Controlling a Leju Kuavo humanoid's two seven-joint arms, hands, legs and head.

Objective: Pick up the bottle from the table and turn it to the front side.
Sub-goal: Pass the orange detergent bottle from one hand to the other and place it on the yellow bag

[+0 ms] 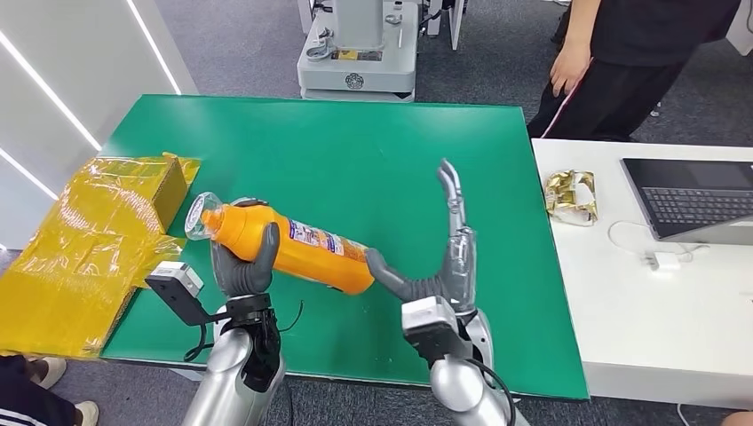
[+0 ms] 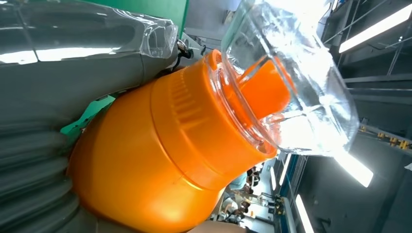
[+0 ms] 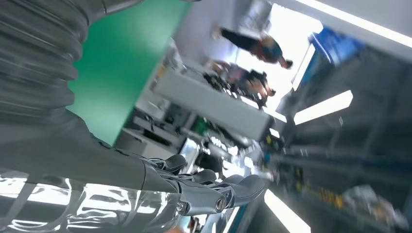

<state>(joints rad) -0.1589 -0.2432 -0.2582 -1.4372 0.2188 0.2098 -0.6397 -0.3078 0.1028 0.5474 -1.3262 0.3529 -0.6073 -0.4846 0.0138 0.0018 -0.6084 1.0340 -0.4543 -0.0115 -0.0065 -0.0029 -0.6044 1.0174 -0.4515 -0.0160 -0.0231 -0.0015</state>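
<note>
Bottle (image 1: 289, 248): orange, with a printed label, lying nearly level above the green table (image 1: 355, 160), its clear cap (image 1: 200, 216) pointing to the robot's left and its base toward the right hand.
Left hand (image 1: 241, 264): wrapped around the bottle just behind the shoulder, dark fingers curled over the top of the body; it holds the bottle clear of the table.
Right hand (image 1: 444, 257): spread wide, fingers standing up and apart, thumb reaching toward the bottle's base; from the head view the thumb tip seems to touch the base, though contact is hard to confirm.
Left wrist view: close on the bottle's ribbed orange collar (image 2: 194, 111) and the orange nozzle inside the transparent cap (image 2: 291, 82), detail too small to read from the head view.
Right wrist view: the right hand's fingers (image 3: 214, 187) extended with nothing between them, against a blurred room.
Surroundings: yellow wrapped package (image 1: 89, 240) at the table's left edge; white table (image 1: 657, 311) with a laptop (image 1: 693, 197) to the right; a person (image 1: 622, 62) standing beyond.
</note>
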